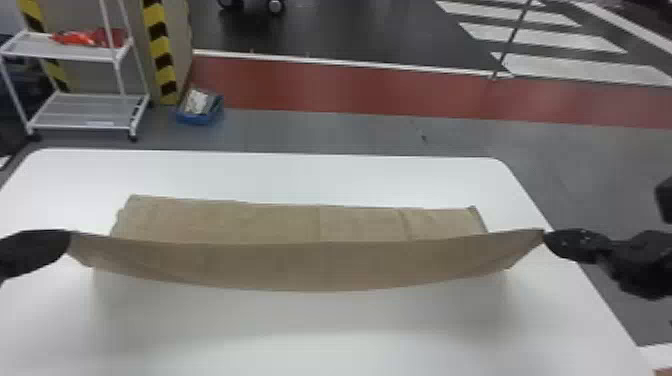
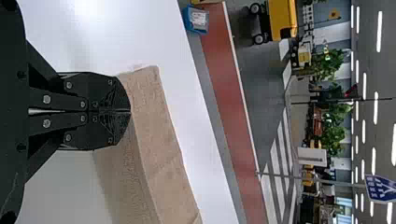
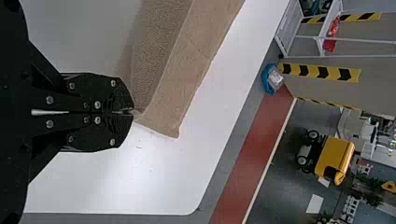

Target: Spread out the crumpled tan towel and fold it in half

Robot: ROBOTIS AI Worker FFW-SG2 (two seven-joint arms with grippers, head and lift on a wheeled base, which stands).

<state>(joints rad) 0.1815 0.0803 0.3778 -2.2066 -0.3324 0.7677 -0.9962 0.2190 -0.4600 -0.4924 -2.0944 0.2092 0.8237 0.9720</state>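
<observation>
pressed together at left tool (image 2: 130, 111), pinching one end of the near edge of the tan towel (image 1: 300, 265); pressed together at right tool (image 3: 133, 112), pinching the opposite end. raised between both tools, with some cloth hanging below and a slight bow midway. for a clean fold, likely the step in hand, carry both ends forward level and at one pace, under light outward tension. beyond both tools, lying on the worktop (image 1: 300, 175), the remaining cloth: match its far corners, lower gently, release without dragging.
</observation>
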